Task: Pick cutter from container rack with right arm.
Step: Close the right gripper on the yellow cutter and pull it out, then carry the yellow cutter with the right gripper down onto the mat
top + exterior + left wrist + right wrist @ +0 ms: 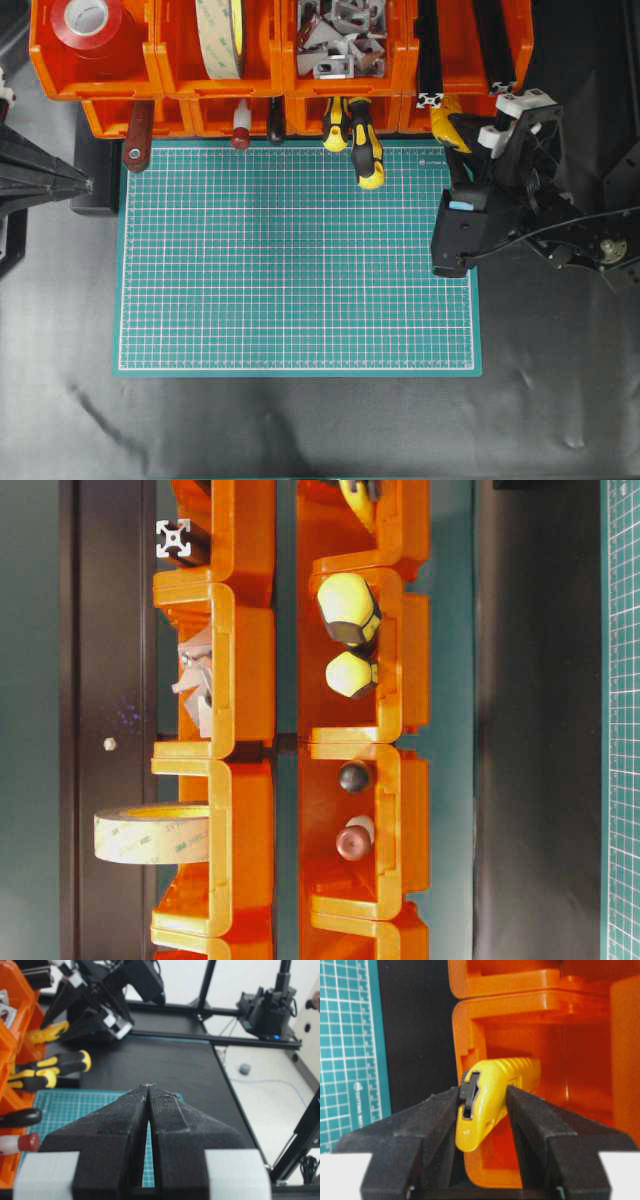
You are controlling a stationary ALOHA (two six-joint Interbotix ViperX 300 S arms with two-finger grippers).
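Black cloth covers the near part of the table [300, 430], bare and creased. On it lies the green cutting mat [290, 260], whose far edge meets the container rack [180, 75].

At the mat's right edge stands the right arm [520, 200], its blocky black body over the mat's far right corner and reaching toward the rack's lower tier. The right wrist view shows the right gripper [482, 1097] with its two fingers against either side of the cutter [487, 1100], touching the yellow body just behind its black slider; the jaws clasp the cutter, whose rear end points at the camera while the rest runs into an orange bin. From overhead, the cutter [448, 125] sticks out of the lower bin at the rack's right end, over the mat's far right corner.

At the table's left edge, well apart from the rack's contents, the left gripper [149, 1091] hovers beside the mat's far left corner; its pointed fingers meet at the tips, clenched on nothing.

Along the rack's lower tier, two yellow-and-black screwdrivers [358, 140] jut onto the mat's far edge near the middle. Further left are a dark handle [275, 120], a red-capped handle [240, 128] and a brown handle [137, 138]. The upper tier holds red tape [88, 22], a cream tape roll [222, 35], grey metal brackets [340, 35] and black aluminium rails [465, 45].
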